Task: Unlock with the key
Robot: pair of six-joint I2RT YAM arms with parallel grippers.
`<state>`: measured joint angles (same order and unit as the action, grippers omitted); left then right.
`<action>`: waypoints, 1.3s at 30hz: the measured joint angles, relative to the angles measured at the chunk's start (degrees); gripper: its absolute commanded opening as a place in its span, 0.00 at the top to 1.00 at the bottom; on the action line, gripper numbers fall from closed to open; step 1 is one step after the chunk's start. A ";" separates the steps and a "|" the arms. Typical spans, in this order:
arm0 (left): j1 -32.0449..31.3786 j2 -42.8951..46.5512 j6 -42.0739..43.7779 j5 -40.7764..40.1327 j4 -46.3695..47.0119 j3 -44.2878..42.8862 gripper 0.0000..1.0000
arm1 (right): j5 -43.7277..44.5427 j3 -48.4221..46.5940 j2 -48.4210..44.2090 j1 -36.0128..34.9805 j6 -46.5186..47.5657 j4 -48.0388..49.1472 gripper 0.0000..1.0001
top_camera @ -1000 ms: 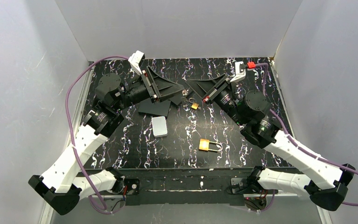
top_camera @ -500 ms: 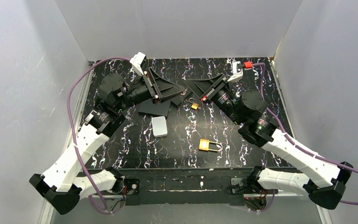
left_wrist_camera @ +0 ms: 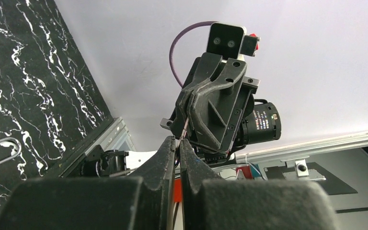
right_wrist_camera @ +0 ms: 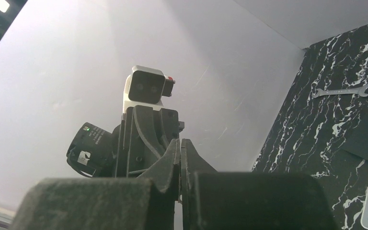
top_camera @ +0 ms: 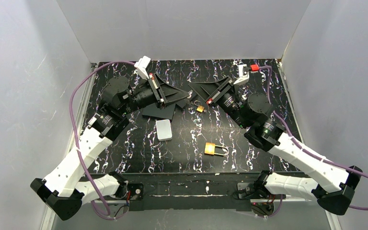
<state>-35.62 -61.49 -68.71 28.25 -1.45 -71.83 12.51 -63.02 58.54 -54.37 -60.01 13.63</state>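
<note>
Since 1 second ago the left end effector [left_wrist_camera: 177,142] has closed from partly open, and its 2 fingers now press together. Both wrists have crept a little along the back of the worktop [top_camera: 124,153].

Nearest the arm bases, a large brass padlock [top_camera: 210,149] lies flat on the black marbled surface, right of centre, with its shackle pointing right. It sits well apart from both end effectors. Farther in and to the left, a grey box [top_camera: 164,129] lies flat, and just behind it a black sheet [top_camera: 159,110] lies partly under the left arm.

Beyond these, near the middle of the worktop, a small brass padlock [top_camera: 200,108] rests with its shackle toward the back. It lies between the 2 wrists and just below their fingertips. Whether either end effector touches it cannot be told from above.

The right end effector [right_wrist_camera: 179,143] is also closed, finger against finger. The 2 end effectors face each other nearly tip to tip, raised above the surface. A thin sliver shows at the meeting fingertips in the left wrist view, but whether it is the key cannot be told.

Farthest back, on the left, a wrench [right_wrist_camera: 345,90] lies flat.
</note>
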 measured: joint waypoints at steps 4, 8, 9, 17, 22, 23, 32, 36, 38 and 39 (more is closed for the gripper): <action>-0.02 -0.02 0.02 -0.48 -1.99 -0.07 1.00 | -0.02 0.48 -0.22 0.00 0.44 -1.03 0.53; 0.00 -0.09 0.09 -1.68 -5.40 -0.61 1.00 | -0.20 0.57 -1.46 0.02 1.66 -4.39 0.23; 0.07 -0.17 0.09 -1.97 -6.60 -0.83 1.00 | 0.04 0.57 -2.05 0.02 2.34 -5.51 0.21; 1.55 -0.98 0.96 -2.27 -13.00 -2.16 1.00 | 8.00 -1.33 -6.45 0.00 5.95 -20.57 0.15; 3.72 -0.98 2.43 -1.60 -16.33 -2.16 1.00 | 12.02 -7.61 -4.52 0.04 7.39 -35.52 0.15; 4.04 -0.98 2.71 -1.27 -16.90 -2.16 1.00 | 11.98 -9.01 -3.69 0.02 7.69 -37.94 0.15; 5.18 -5.70 11.30 -3.28 -37.31 -9.77 1.00 | 11.32 -18.47 5.97 1.40 5.97 -57.68 0.10; 5.18 -7.87 15.15 -5.46 -45.59 -10.27 1.00 | 9.60 -19.91 10.16 5.35 3.37 -65.92 0.05; 5.18 -8.66 16.81 -6.93 -49.24 -10.29 1.00 | 6.75 -19.41 12.15 8.79 2.93 -69.16 0.06; 5.18 -8.94 17.70 -7.76 -51.06 -10.38 1.00 | 4.92 -18.34 12.79 10.58 2.78 -69.64 0.03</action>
<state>-30.44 -70.43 -51.00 20.49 -52.51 -82.21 17.43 -81.36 71.33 -43.79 -57.23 -56.01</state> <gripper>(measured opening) 0.018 0.942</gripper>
